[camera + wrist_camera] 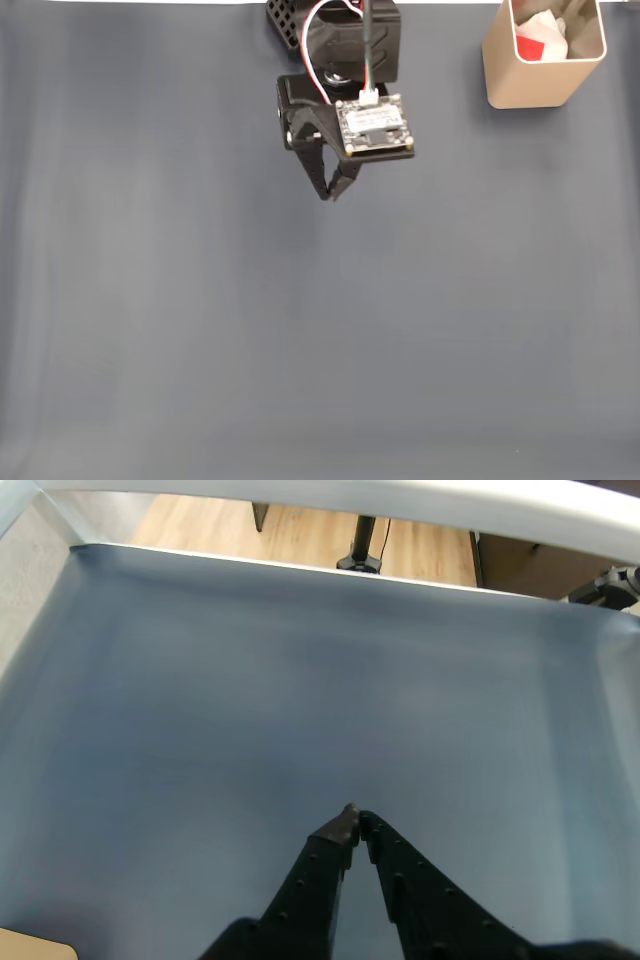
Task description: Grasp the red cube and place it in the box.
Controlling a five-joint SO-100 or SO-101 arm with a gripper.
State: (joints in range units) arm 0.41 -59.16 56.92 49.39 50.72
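Fixed view from above showed the black arm reaching down from the top edge of the picture, over a wide dark blue-grey table cover (300,350). The gripper (330,196) hung over the cover with its two thin black fingers (318,172) pressed tip to tip, so the jaws were closed and gripped nothing. A small pale circuit board (374,127) sat on top of the wrist, just behind the jaws, with red, white and green wires (322,45) looping back from it toward the black latticed base (285,22). The box (540,62) stood well away from the jaws, off to their right in this view and farther back, near the top edge. Something bright red lay inside it, most likely the red cube (530,45), pushed against the left inner wall, with a crumpled white thing (552,32) beside it; the box was too small in the picture to be sure of the cube's shape. The cube was nowhere near the jaws. Wrist view looked forward along the gripper (356,818), and the two fingertips met at a point with only a thin dark line between them. Ahead of the jaws the blue-grey cover spread out bare to its far edge, where a strip of wooden floor (300,535) and a dark stand foot (362,552) showed.
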